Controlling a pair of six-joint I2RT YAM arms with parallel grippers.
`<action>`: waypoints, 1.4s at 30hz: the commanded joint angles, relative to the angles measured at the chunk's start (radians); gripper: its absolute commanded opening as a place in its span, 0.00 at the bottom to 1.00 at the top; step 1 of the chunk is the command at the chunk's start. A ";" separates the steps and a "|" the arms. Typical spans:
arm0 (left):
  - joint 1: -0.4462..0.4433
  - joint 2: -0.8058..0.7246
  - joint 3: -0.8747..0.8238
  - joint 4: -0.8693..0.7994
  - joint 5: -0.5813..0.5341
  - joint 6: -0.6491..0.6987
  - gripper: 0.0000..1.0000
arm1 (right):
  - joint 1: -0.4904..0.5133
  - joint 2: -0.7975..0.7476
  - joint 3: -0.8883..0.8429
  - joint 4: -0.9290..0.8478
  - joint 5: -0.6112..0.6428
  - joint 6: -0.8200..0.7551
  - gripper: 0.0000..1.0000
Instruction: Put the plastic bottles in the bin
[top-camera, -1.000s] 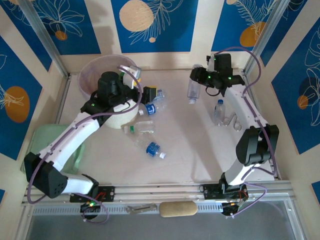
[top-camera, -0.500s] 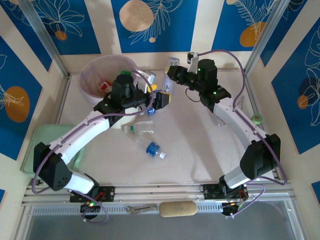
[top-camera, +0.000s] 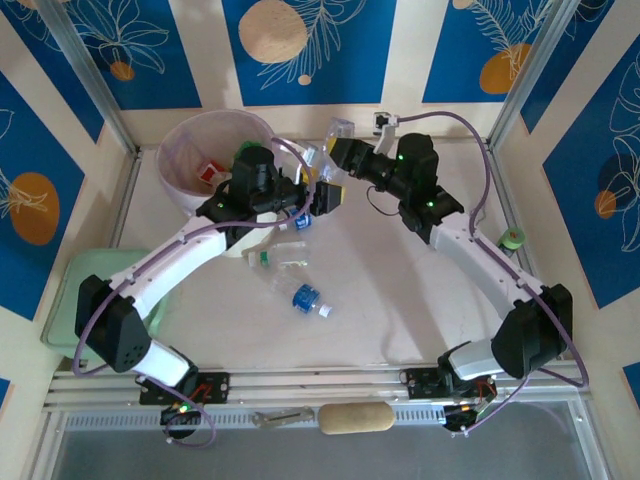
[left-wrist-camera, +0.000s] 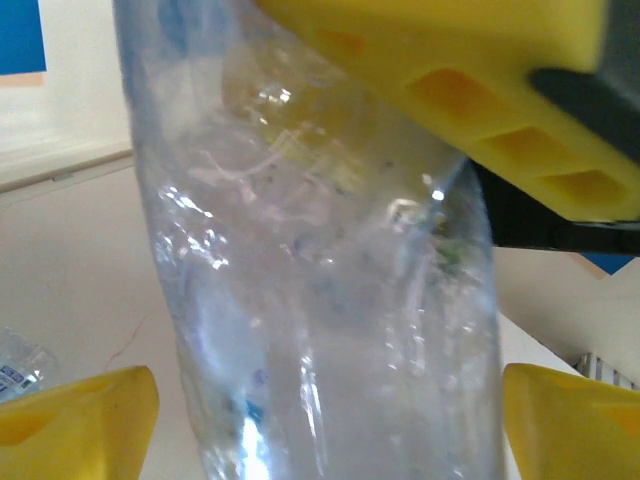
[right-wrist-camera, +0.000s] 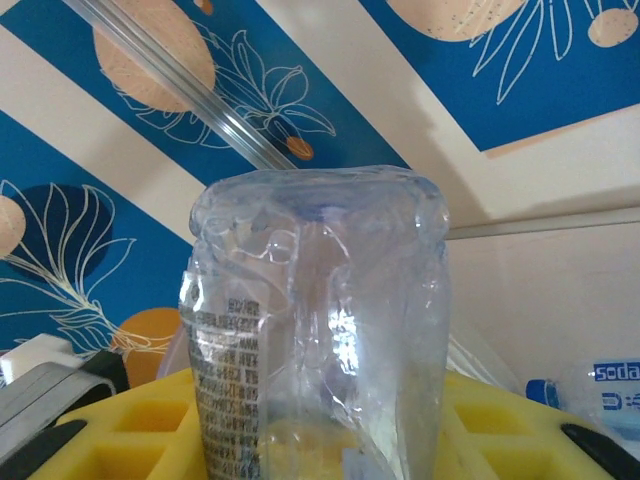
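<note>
Top external: the right gripper (top-camera: 343, 158) is clamped on a clear plastic bottle (top-camera: 341, 130), just off the bin (top-camera: 178, 150) at its 3 o'clock. Left wrist: the left gripper (left-wrist-camera: 330, 425) has its yellow jaws apart at 7 and 5 o'clock, with the bottle between them.

The right gripper (top-camera: 336, 160) holds a clear bottle (top-camera: 339, 130) near the bin (top-camera: 178, 152). The left gripper (top-camera: 318, 197) is close below it. More bottles (top-camera: 283, 258) lie on the table (top-camera: 400, 290).
</note>
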 joint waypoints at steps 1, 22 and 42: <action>-0.005 0.013 0.029 0.033 0.019 0.001 0.82 | 0.010 -0.035 -0.015 0.045 -0.004 0.020 0.42; 0.010 -0.016 0.059 -0.027 -0.079 0.071 0.48 | -0.043 -0.084 -0.084 0.142 -0.011 0.073 0.90; 0.366 -0.104 0.123 -0.123 -0.313 0.228 0.50 | -0.168 -0.259 -0.269 -0.078 0.134 0.031 0.90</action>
